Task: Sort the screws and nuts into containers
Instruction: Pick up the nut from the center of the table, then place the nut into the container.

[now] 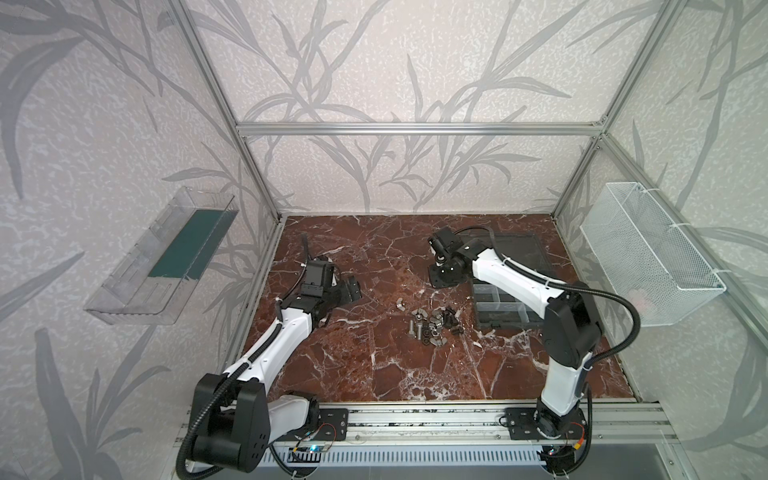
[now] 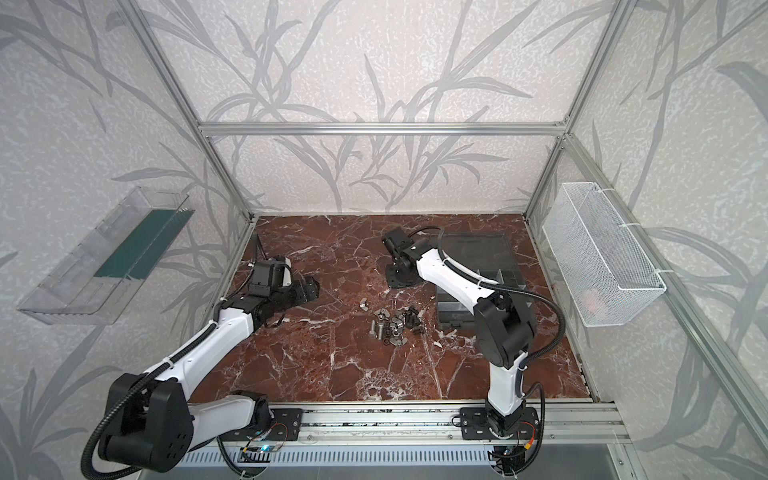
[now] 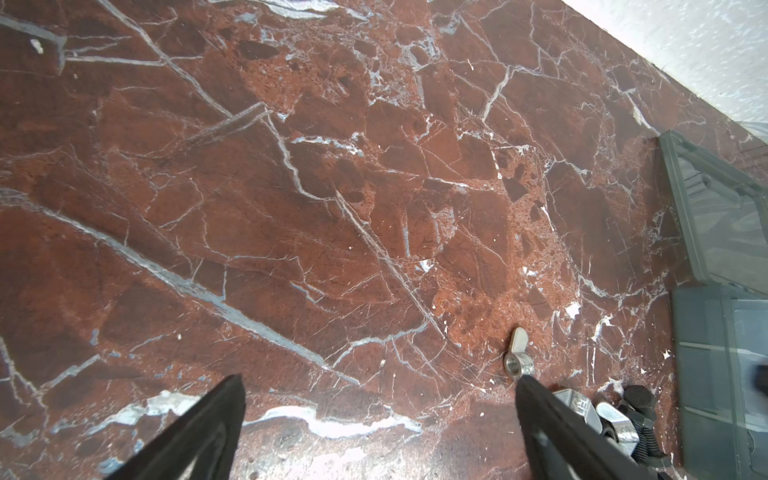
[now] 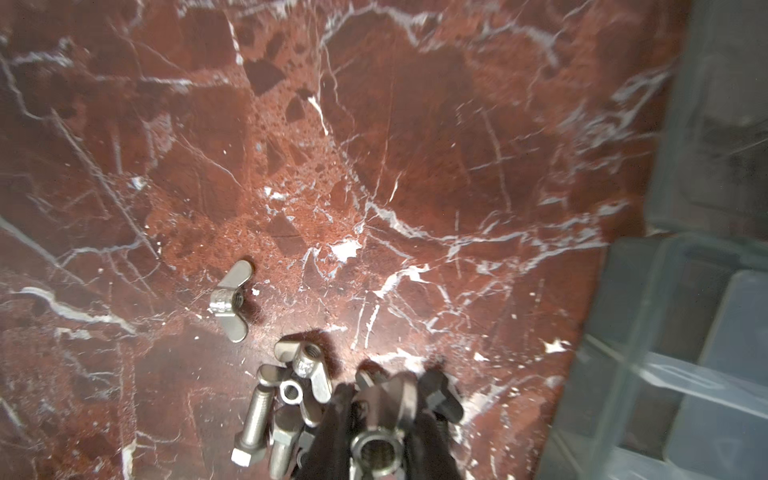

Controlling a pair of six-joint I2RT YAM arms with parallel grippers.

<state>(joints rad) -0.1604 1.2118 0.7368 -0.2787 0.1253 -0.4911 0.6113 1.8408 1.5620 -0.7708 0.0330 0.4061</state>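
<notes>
Sitting pinched in the right gripper (image 4: 380, 415) is a silver wing nut (image 4: 376, 452).

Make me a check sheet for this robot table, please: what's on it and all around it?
Surface: red-brown marble table, flat.
Job's things: pile of screws and nuts loose on the table; one lone wing nut apart from it; organiser box beside the pile, its lid laid open behind, partly hidden by the right arm.
Clutter: nothing seen.
Grippers: left tool open, empty; right tool shut on a silver nut.
Cables: black hose loops along each arm; thin wires at the bases.
Surroundings: leaf-pattern walls, aluminium frame, clear tray, white mesh basket.
</notes>
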